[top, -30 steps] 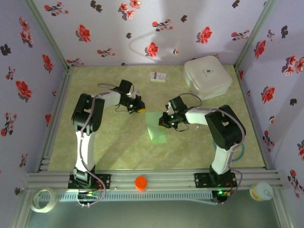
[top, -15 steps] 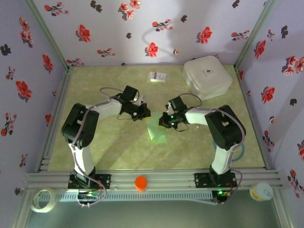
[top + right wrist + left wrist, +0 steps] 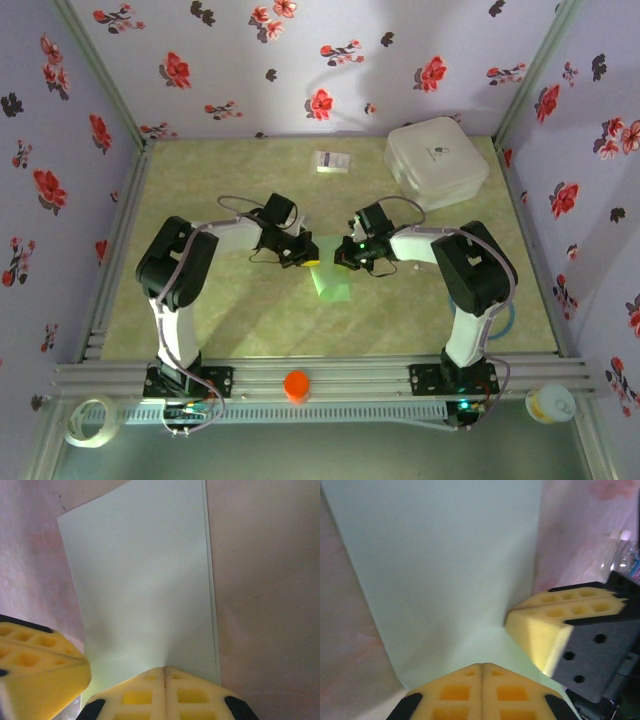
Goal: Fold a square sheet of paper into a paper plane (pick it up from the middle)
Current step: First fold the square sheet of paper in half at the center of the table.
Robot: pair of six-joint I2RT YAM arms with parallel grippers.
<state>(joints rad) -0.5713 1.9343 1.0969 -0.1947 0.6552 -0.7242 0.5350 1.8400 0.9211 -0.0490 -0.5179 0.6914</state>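
Closed left hand [image 3: 306, 257] and right hand [image 3: 346, 253] press the square sheet of paper [image 3: 330, 280], seemingly halved; nose, wings unfolded.

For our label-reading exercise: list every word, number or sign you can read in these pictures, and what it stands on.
No text is legible.
White card: dark print, too small to read.
White box: small dark mark on its lid, too small to read.
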